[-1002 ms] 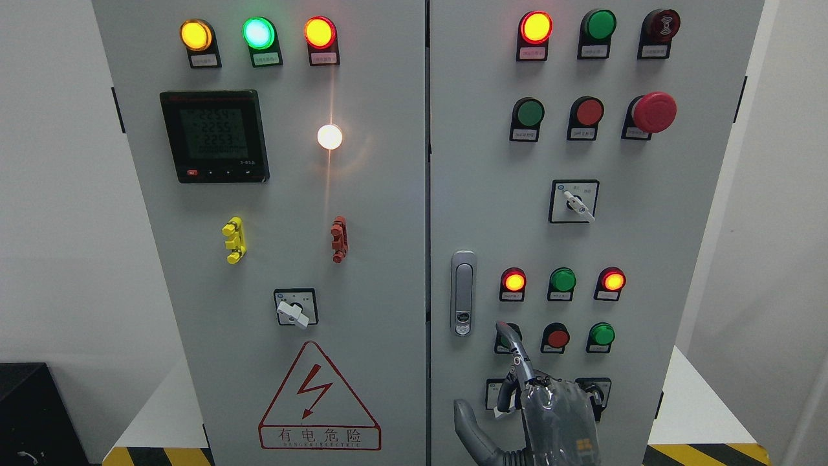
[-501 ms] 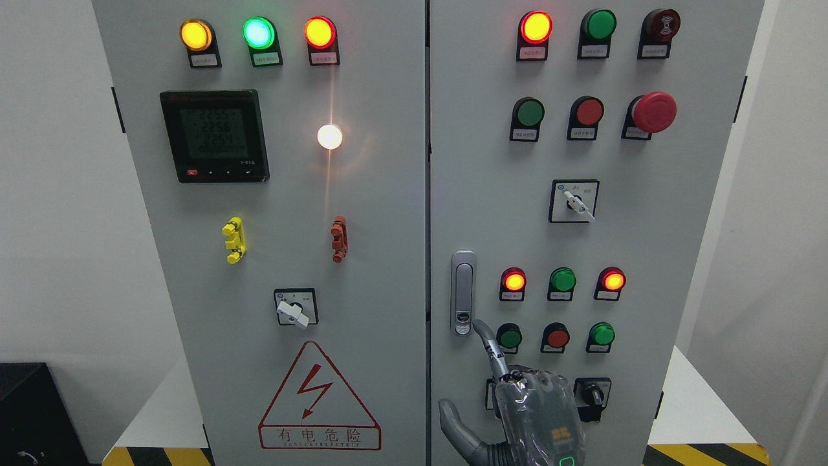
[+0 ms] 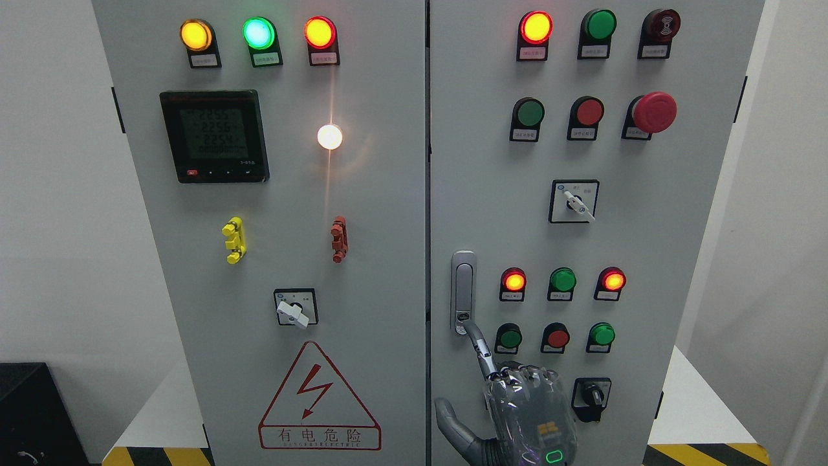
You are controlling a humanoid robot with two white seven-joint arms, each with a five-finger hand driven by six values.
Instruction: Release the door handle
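The silver door handle stands upright in its recess at the left edge of the grey cabinet's right door. My right hand comes up from the bottom edge below it. Its index finger is stretched up and to the left, with its tip at the round lock button at the handle's lower end. The other fingers are curled and the thumb sticks out to the left. The hand holds nothing. The left arm is out of view.
Lit and unlit push buttons sit just right of the finger, with a black selector switch beside the hand. The left door carries a meter, a rotary switch and a red warning triangle. A black box stands at lower left.
My right hand has moved left and slightly down. Its index fingertip went from the green button over to the lower end of the door handle.
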